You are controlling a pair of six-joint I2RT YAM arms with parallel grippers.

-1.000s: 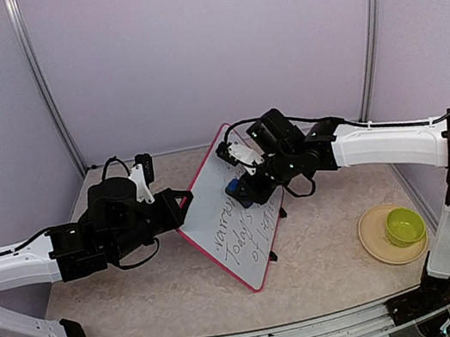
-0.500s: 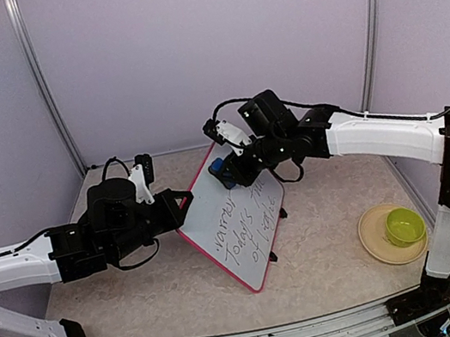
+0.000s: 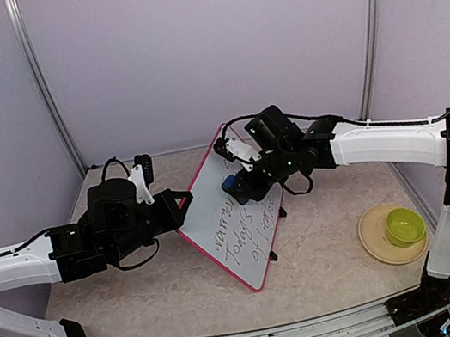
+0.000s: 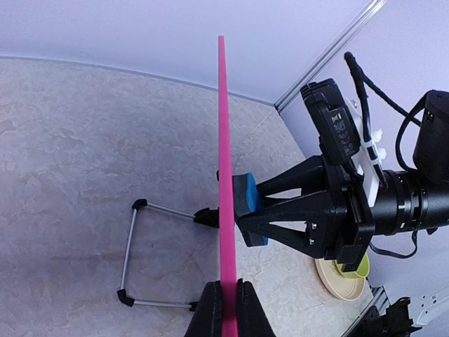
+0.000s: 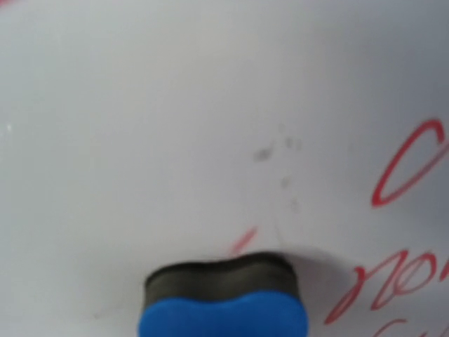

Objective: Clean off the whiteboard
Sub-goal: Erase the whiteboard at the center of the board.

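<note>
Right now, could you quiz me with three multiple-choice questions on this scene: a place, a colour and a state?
1. Where is the bowl? A on the plate; B in a drawer; C on a shelf.
2. What colour is the eraser? A red; B blue; C yellow.
3. The whiteboard: A wiped clean; B bears writing; C lying flat.
Answers: 1 A, the green bowl sits on the plate at the right. 2 B, its body is blue. 3 B, handwriting runs across its lower half.
</note>
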